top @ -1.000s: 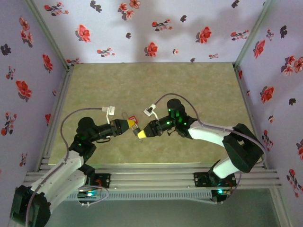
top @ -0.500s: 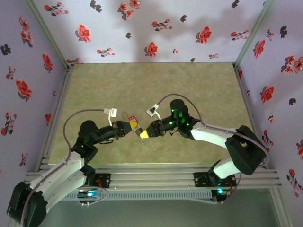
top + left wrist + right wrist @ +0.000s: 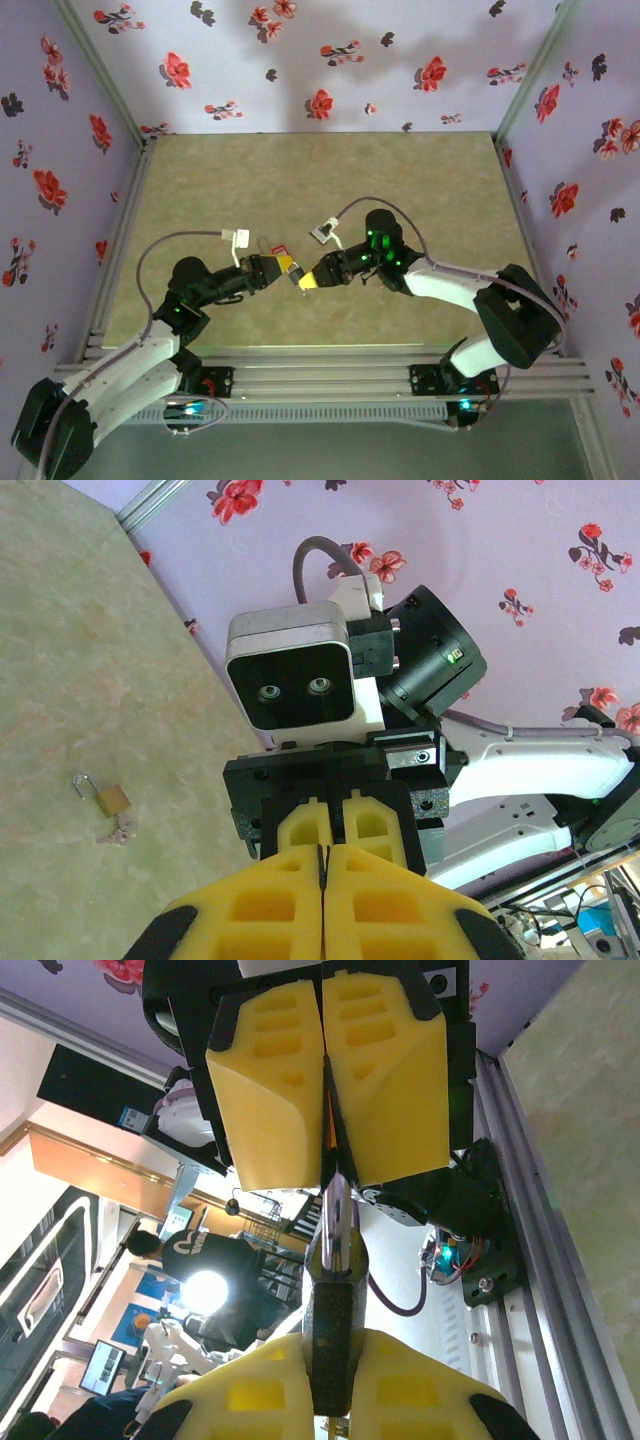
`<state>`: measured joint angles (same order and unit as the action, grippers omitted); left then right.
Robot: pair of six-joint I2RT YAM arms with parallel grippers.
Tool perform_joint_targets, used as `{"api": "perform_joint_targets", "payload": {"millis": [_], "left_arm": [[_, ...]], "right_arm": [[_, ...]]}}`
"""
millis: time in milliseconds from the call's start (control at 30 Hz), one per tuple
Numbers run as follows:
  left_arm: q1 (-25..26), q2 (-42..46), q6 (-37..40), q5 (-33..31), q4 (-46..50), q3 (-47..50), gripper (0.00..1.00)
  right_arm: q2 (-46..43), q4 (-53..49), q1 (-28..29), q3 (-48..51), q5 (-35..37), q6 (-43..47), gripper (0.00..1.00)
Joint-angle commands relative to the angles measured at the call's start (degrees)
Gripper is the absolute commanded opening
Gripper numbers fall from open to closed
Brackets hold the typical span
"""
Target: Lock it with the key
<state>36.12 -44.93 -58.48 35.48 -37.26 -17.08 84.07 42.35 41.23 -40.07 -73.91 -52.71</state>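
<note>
Pinching padlock (image 3: pixel 337 1220) by black body, right gripper (image 3: pixel 330 1342) jaws clenched; shackle points 12 o'clock into seam of left gripper (image 3: pixel 325 1175), jaws clenched too. Padlock likely light, stiff, slippery; hold body. Red padlock (image 3: pixel 279 251) 11 o'clock of left gripper.

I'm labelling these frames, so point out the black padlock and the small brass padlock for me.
black padlock: right wrist view, on its black body.
small brass padlock (image 3: pixel 113 799): left wrist view, on its brass body.
</note>
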Motion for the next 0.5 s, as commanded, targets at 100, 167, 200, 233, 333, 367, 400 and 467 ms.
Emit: {"api": "perform_joint_targets", "payload": {"millis": [100, 167, 200, 233, 333, 367, 400, 467], "left_arm": [[3.81, -0.36, 2.81, 9.84, 10.46, -3.27, 0.01], [3.7, -0.27, 3.18, 9.87, 11.68, -4.63, 0.11], [3.61, -0.32, 3.53, 9.87, 12.29, -5.15, 0.16], [3.61, -0.25, 3.97, 9.87, 13.12, -5.59, 0.19], [3.36, -0.25, 5.02, 9.86, 14.94, -6.21, 0.26], [3.2, -0.17, 5.19, 9.86, 15.21, -6.21, 0.27], [3.17, -0.01, 5.31, 9.95, 15.64, -6.21, 0.28], [2.7, 0.3, 5.6, 9.86, 16.78, -6.3, 0.34]], "right_arm": [[-0.75, 0.68, -1.57, -3.37, 10.0, 4.89, 0.0], [-0.71, -0.05, -1.51, -3.48, 9.87, 5.22, 0.0], [-0.75, -0.33, -1.43, -3.53, 9.76, 5.41, 0.0], [-0.75, -0.49, -1.48, -3.57, 9.66, 5.47, 0.0], [-0.92, -0.93, -1.33, -3.59, 9.66, 5.72, 0.0], [-1.09, -1.28, -1.33, -3.57, 9.75, 6.05, 0.0], [-1.21, -1.74, -1.33, -3.61, 9.75, 6.33, 0.0], [-1.51, -2.56, -1.34, -3.61, 9.88, 6.94, 0.0]]}}
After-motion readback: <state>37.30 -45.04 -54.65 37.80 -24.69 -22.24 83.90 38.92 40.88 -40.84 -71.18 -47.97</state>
